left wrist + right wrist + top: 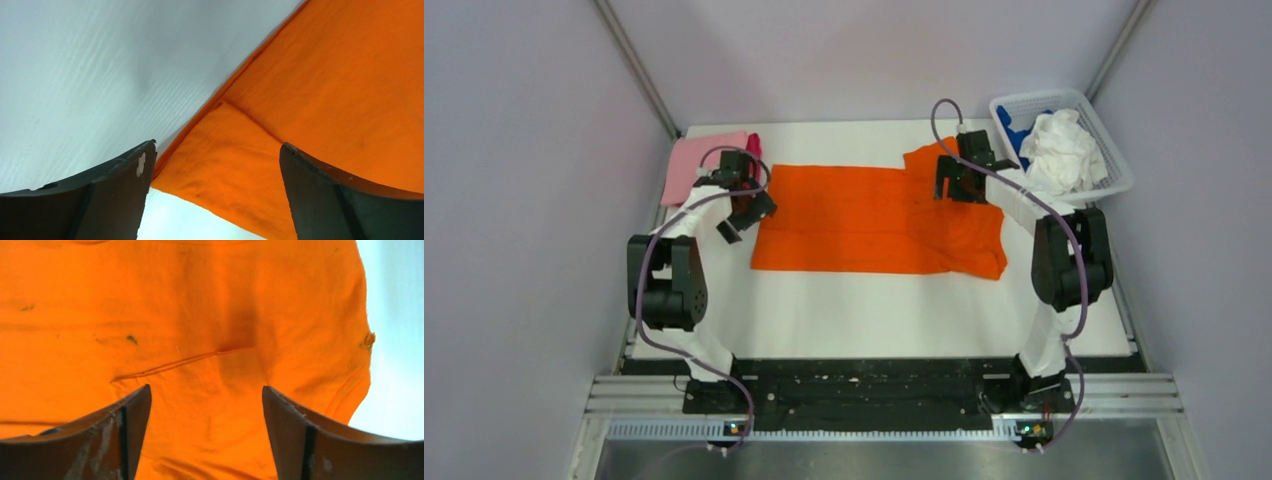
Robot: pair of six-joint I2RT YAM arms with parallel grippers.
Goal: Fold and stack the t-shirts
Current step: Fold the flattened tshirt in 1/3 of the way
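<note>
Far left on the desk (874, 310) a pink t-shirt (694, 165) lies folded, a magenta t-shirt (754, 148) at its right edge: seemingly a stack begun. The left pincer (217, 149), wide open and empty, hangs over the left corner of the half-folded orange t-shirt (864, 220). The right pincer (206, 390) gapes empty over its right end. A white t-shirt (1062, 150) and a blue t-shirt (1007, 128) lie crumpled in the far-right basket (1034, 97).

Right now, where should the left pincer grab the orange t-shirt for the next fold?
Probably the left-end corner of the orange t-shirt, from above: it lies flat with its edges free on the table, and the open left pincer hangs right over it.
</note>
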